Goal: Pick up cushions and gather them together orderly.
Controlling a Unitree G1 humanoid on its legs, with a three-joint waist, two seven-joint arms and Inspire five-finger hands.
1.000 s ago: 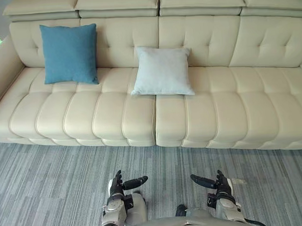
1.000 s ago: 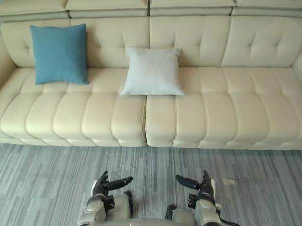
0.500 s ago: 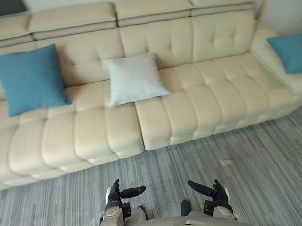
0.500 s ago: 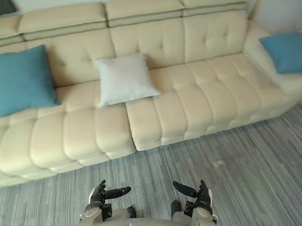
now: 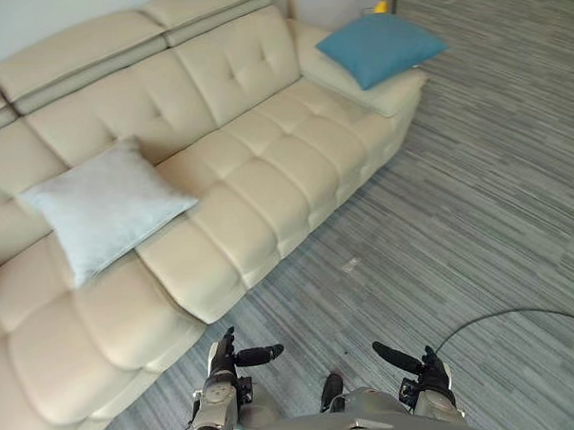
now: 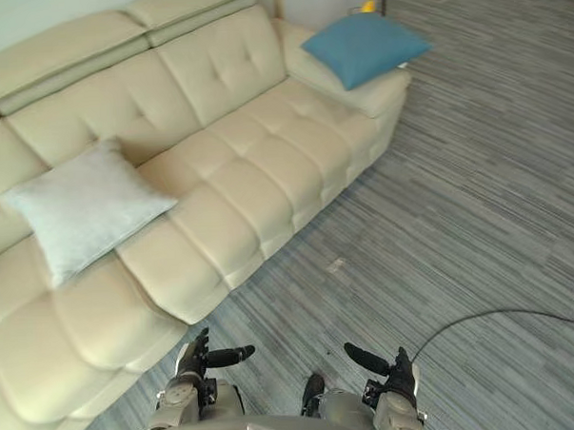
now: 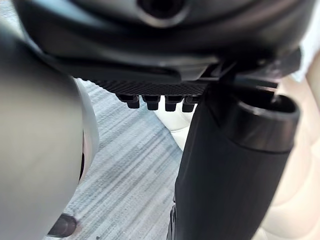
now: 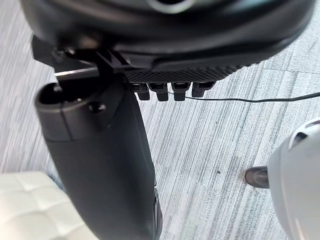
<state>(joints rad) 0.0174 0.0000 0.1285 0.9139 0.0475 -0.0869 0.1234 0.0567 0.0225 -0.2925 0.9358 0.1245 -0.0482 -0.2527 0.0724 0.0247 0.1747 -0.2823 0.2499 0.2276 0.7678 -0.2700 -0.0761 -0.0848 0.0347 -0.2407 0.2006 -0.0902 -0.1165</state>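
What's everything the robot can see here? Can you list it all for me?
sofa: one, cream, long, running from the near left to the far end
light grey cushion: one, pale grey, leaning against the sofa's backrest at the left
blue cushion: one, blue, lying on the sofa's far end
carpet: one, grey striped, covering the floor
scrap: one, pale, on the carpet by the sofa's front
left robot hand: one, dark, low over the carpet, open, holding nothing
right robot hand: one, dark, beside it, open, holding nothing

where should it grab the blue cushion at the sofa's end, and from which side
Take the blue cushion by its edge facing the carpet, coming from the open floor side. It lies flat on the sofa's end section, and its corner there seems to jut past the rim, so that edge is probably easiest to pinch.
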